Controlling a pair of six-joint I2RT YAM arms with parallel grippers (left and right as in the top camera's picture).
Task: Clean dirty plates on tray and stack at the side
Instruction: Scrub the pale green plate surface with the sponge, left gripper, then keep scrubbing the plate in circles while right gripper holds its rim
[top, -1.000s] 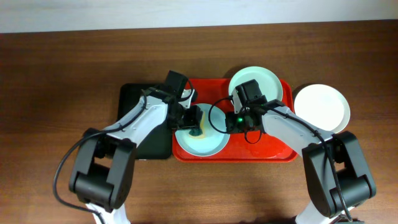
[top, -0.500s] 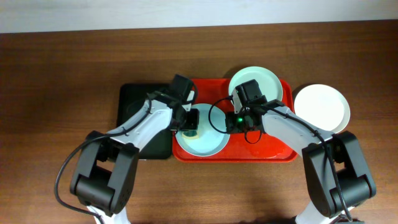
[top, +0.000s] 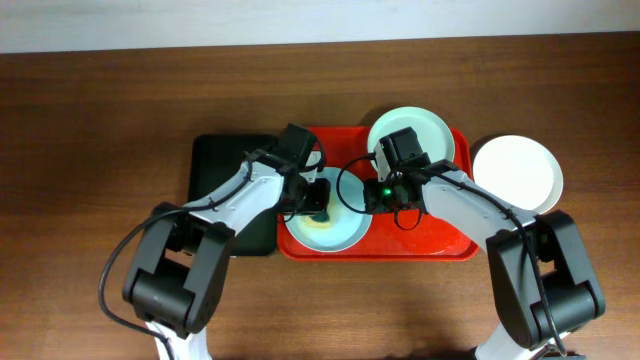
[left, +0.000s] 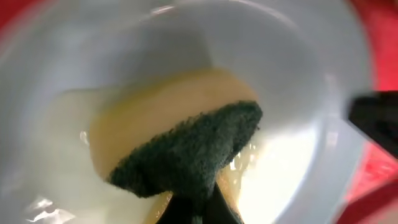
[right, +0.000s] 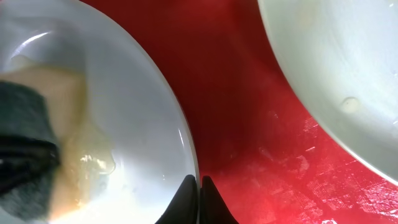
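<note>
The wooden worktop (top: 100, 120) carries the red tray (top: 430, 240) at its middle, with one black tray (top: 215, 165) touching its left side. There are three plates. The white plate (top: 517, 172) lies off the tray on the worktop just to its right, probably finished and starting the stack, so I judge one done and two left. The far mint plate (top: 425, 125) sits at the tray's far right corner with a small spot on it, seemingly unwashed. The near mint plate (top: 335, 232), at the tray's near left, is mid-scrub, wet and yellow-smeared. The right hand (top: 372, 195) is closed on its right rim. The left hand (top: 312, 195) is clamped on the single sponge (left: 186, 149), which presses into the plate.
</note>
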